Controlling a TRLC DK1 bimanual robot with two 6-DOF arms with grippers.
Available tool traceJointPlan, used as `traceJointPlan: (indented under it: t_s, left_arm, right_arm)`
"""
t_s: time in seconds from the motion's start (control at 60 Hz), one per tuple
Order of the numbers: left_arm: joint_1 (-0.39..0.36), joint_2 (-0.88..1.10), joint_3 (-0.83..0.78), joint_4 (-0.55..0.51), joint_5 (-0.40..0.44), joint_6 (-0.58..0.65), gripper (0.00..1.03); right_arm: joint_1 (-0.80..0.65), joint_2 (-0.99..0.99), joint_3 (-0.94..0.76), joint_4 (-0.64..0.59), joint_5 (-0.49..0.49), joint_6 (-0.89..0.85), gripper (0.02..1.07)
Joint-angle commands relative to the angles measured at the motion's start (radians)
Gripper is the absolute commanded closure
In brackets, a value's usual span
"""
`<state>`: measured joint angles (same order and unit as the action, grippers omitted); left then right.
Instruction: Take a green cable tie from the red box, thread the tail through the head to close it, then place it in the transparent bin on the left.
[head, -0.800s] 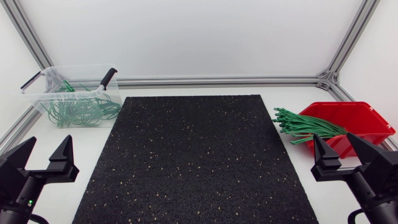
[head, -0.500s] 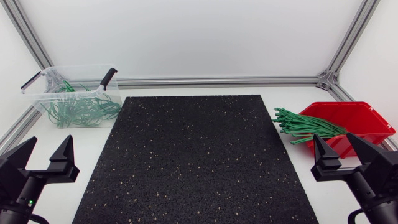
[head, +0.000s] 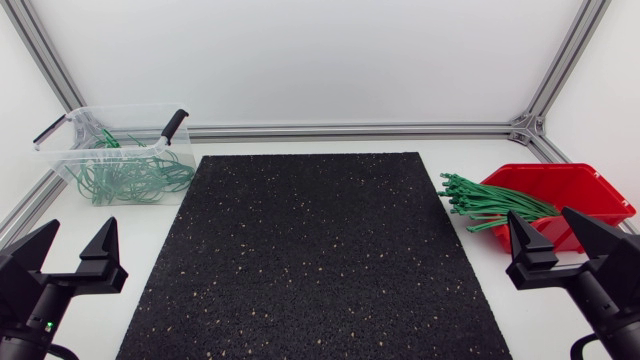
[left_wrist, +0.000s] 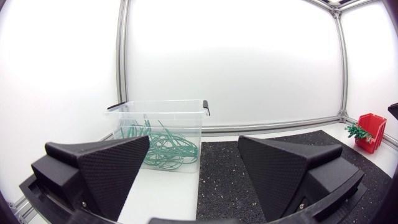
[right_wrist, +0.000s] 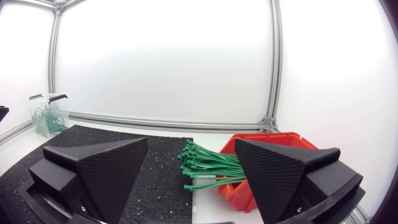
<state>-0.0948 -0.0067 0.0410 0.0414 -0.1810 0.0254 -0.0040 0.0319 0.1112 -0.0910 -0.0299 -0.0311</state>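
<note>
The green cable ties (head: 490, 207) lay at the frame's right, spilling leftward over the rim of the red box (head: 590, 186), long axis roughly left-right. The right gripper (head: 541, 222), spread open and empty, sat just below them. The left gripper (head: 78, 230), also open, was far off at lower left.

Black mat (head: 320, 250): lying flat, filling the centre and lower middle of the frame
White table (head: 140, 215): showing along the mat's left, right and upper edges
</note>
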Motion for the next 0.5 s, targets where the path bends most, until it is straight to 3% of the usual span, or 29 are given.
traceJointPlan:
  t_s: [0.0,0.25,0.483]
  left_arm:
    - [-0.005,-0.007,-0.046,-0.006,0.006,-0.013,0.04]
    - [-0.003,-0.007,-0.044,-0.006,0.006,-0.013,0.04]
    - [0.0,-0.007,-0.046,-0.006,0.006,-0.013,0.04]
  right_arm:
    - [0.012,0.06,0.088,-0.013,-0.004,-0.01,0.05]
    - [0.006,0.295,0.314,-0.049,-0.021,-0.023,0.06]
    - [-0.067,0.559,0.532,-0.127,-0.108,-0.052,0.06]
